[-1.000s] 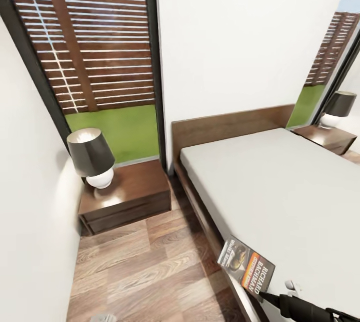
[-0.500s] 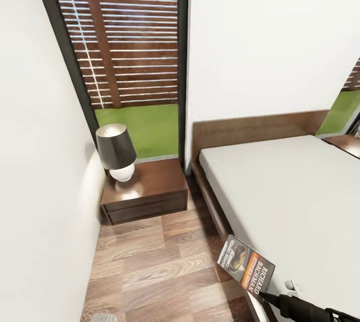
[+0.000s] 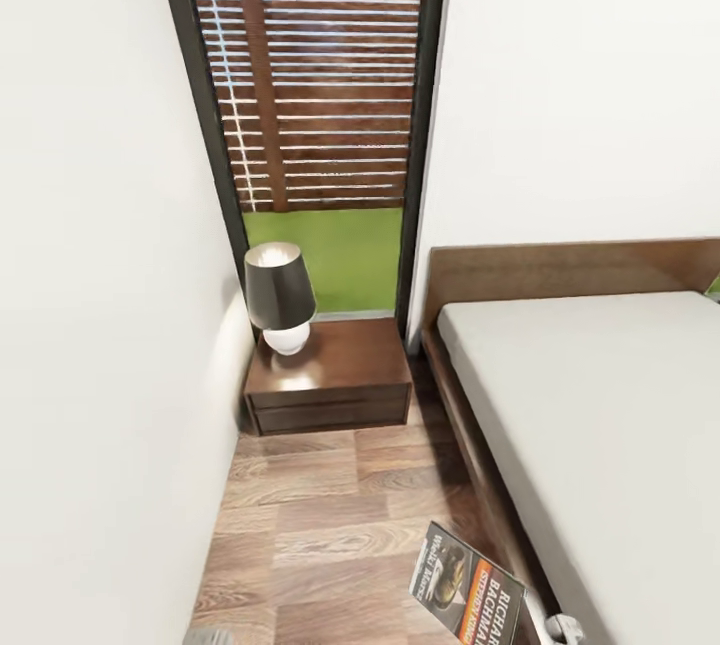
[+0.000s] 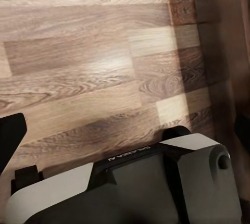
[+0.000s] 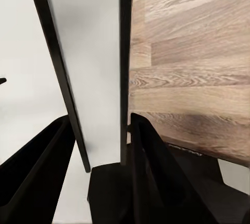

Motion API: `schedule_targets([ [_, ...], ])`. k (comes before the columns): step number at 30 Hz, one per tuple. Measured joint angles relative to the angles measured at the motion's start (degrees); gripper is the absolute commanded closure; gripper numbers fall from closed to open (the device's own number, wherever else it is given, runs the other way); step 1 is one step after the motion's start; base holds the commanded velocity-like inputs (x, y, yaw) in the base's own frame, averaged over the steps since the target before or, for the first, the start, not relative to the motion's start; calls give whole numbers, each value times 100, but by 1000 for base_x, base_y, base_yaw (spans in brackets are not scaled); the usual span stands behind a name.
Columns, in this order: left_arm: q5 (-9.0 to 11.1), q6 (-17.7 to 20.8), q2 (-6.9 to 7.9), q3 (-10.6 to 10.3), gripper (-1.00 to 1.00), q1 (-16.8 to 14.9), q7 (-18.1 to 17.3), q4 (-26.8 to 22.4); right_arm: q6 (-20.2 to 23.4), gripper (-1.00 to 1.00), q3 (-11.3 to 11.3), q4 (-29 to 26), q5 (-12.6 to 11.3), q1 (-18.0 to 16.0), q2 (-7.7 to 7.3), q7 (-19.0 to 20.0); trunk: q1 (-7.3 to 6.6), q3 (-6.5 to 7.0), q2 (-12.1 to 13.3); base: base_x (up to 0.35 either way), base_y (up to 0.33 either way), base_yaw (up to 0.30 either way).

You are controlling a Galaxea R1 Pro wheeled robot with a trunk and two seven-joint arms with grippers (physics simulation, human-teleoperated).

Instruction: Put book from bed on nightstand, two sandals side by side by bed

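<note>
Right gripper (image 5: 101,130) clamped on the book (image 3: 467,587), held edge-on between its fingers, above the floor (image 3: 320,515) beside the bed (image 3: 600,405). Book's lower corner cut off at head-view edge. Nightstand (image 3: 335,375) well ahead; left gripper state: open and empty.

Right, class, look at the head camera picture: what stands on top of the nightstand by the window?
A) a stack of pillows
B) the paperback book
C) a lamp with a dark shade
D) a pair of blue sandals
C: a lamp with a dark shade and a white round base stands on the nightstand, while the book is held out over the floor.
</note>
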Motion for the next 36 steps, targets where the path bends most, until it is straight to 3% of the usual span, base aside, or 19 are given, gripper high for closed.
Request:
schedule_targets([
  [18,-3,-1,-106,-3,-100,-2,4,56,-56,100,-60,22,-34,1,-62,-3,0,5,0,0,0,44],
  [24,-9,-8,-118,-1,-100,-2,8,202,-364,100,-65,29,-35,2,-62,0,0,52,0,0,0,0],
  [36,-9,-8,-150,0,-100,-2,5,213,-405,100,-66,29,-35,2,-62,0,0,162,0,0,0,0],
])
